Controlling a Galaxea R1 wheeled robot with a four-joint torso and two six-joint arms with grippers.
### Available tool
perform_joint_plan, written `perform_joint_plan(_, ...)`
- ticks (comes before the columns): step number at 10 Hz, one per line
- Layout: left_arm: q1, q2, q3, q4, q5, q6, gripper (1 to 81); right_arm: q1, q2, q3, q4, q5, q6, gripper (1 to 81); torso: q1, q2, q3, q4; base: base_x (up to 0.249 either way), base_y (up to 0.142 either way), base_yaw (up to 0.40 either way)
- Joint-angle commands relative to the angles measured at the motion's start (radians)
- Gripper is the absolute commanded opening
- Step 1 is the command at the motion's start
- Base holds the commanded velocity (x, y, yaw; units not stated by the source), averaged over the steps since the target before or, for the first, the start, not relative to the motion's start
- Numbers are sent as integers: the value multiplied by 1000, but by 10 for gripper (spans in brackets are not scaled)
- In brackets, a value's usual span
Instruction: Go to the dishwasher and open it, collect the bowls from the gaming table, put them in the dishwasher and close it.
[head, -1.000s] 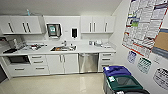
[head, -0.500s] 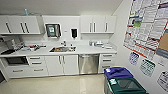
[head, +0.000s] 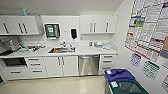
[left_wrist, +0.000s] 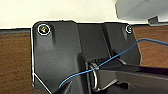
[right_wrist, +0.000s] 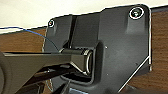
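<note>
Kitchenette inspected from the head view. The dishwasher (head: 88, 65) sits built into the lower cabinet run, its steel front shut and its bar handle across the top edge. It stands directly below the counter (head: 82, 51), just beside and to the right of the double white cupboard doors (head: 61, 65) under the sink (head: 61, 50); a stack of white drawers (head: 107, 64) flanks it on its other side. A blue-lidded bin (head: 119, 75) and a green bin (head: 130, 88) stand on the floor near the dishwasher, toward the poster wall (head: 147, 30).

Step in hand, by judgement: the approach to the dishwasher, first stage of the task. The door is not yet opened and the robot is well apart from it. No bowls noted at this station.

Pincer state: the wrist views present the robot's own dark plates and bar over brown flooring; whether either pincer is wide or narrow cannot be told.

Next move calls for closing squarely on the dishwasher front, keeping off the bins, then reaching the bar handle.
</note>
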Motion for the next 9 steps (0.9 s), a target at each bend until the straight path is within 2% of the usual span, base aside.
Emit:
perform_joint_plan(1, -48, -12, 6, 1, 53, 10, 811, 49, -20, 10, -7, -56, -6, 811, 0, 0, 0, 0, 101, 0, 0)
perform_joint_plan(9, -48, -12, 6, 0, 53, 10, 811, 47, -17, 6, -7, -56, -6, 811, 0, 0, 0, 0, 97, 0, 0)
